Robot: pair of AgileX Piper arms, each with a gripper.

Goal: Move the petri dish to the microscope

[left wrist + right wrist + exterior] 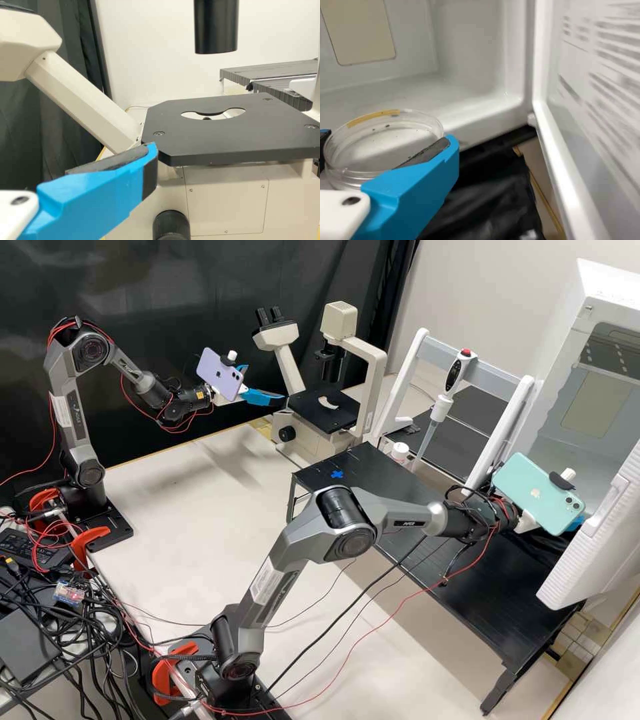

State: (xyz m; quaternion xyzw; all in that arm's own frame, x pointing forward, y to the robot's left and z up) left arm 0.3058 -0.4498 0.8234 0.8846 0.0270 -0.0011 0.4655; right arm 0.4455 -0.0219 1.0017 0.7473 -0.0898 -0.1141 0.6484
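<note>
In the high view my left gripper (pixel 265 383) is beside the microscope (pixel 287 355), its blue fingers apart. In the left wrist view my left gripper (pixel 60 146) stands open near the corner of the black stage (pixel 225 135); one finger (pixel 100 195) shows large. A blue piece of my right gripper (pixel 575 524) peeks out under the green phone, by the white cabinet. In the right wrist view a clear round petri dish (pixel 387 147) with a yellow strip on its rim sits between the fingers of my right gripper (pixel 385 142), just outside the cabinet opening.
The white cabinet (pixel 567 400) has its door (pixel 600 533) swung open beside the right arm. A black raised table (pixel 413 507) bears a blue cross mark (pixel 337 475). A pipette (pixel 448 387) hangs on a white stand (pixel 427 350), near a small white-capped bottle (pixel 399 452).
</note>
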